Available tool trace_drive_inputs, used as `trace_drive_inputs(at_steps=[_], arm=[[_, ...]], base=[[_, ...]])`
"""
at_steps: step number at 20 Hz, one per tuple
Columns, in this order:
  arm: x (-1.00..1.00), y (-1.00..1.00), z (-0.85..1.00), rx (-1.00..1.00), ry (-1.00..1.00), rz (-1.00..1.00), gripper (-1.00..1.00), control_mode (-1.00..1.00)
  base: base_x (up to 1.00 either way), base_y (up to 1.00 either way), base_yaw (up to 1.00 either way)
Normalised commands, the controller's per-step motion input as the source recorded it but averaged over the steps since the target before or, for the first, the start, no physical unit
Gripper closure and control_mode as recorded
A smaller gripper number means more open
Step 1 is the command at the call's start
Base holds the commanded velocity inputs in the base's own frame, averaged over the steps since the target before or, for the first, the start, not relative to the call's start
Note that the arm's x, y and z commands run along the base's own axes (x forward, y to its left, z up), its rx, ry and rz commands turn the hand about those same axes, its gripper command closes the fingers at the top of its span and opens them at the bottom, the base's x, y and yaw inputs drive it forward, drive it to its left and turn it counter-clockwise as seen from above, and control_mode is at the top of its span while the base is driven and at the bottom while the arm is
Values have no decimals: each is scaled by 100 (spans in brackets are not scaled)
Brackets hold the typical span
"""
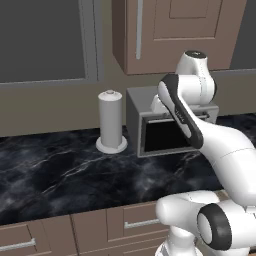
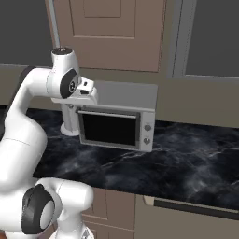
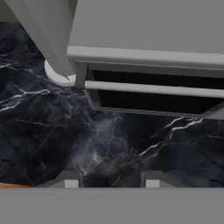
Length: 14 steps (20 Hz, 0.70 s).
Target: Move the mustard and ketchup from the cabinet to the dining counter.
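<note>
Both steps look undone: from the left base view, the cabinet (image 1: 175, 35) hangs shut above the microwave (image 1: 167, 125) and paper-towel roll (image 1: 110, 120). The right base view repeats it (bottles presumably inside, unseen). In the hand view, the gripper (image 3: 111, 180) hovers, part-open and empty, over the worktop (image 3: 52, 131).

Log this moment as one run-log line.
stage: before cabinet opened | cabinet: door shut | claw: empty, above worktop in front of microwave | paper roll: upright, left of microwave | bottles: not seen
</note>
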Motion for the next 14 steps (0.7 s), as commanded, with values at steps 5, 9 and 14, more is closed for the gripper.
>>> trace_drive_inputs(at_steps=[5,9,14], arm=[[-17,2,3,-3,-25,0,-100,-100],[-16,18,31,-4,-45,0,-100,-100],[-2,35,40,0,-34,-4,-100,-100]], base=[[0,0,0],[0,0,0],[0,0,0]])
